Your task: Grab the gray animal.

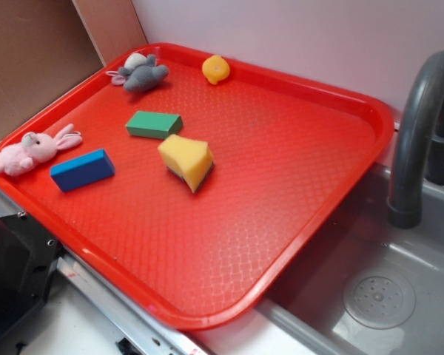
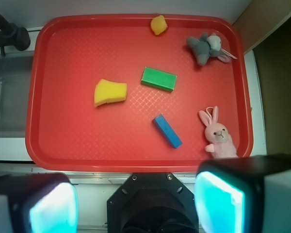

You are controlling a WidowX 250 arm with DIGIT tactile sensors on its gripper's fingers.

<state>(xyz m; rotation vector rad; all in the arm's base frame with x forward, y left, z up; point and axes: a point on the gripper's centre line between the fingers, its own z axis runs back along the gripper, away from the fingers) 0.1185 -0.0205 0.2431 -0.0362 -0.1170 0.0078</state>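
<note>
Gripper (image 2: 136,204) spread wide, holding nothing, two glowing cyan pads (image 2: 218,199) at the bottom of the wrist view, parked high above the near edge of the big red textured plastic tray (image 2: 43,97). Not visible in the exterior view at all.

Closest below: long blue rectangular block (image 2: 167,131) and fluffy pink plush bunny (image 2: 218,133), the bunny slumped against the tray's rim. Further out, green rectangular block (image 2: 158,78) and yellow wedge-shaped sponge (image 2: 109,92) near the middle. Then the target, small dark-gray plush mouse with pale pink ears (image 2: 203,47), way up in the far corner, close to the rim, well apart from the green block. Small yellow rubber-duck-looking thing (image 2: 158,24) along the far edge too. Gray sink with a dark faucet (image 1: 418,140) off to the side.

Stuff that could go sideways, just guessing:
- Long reach across the whole tray, so plenty of room to drift off target.
- Bunny much nearer and also plush, easy wrong pick.
- Mouse hugging the raised rim, so one finger could land on the lip and tilt the grasp.
- Soft squishy toy, shallow pinch probably grabs only an ear or tail and slips.
</note>
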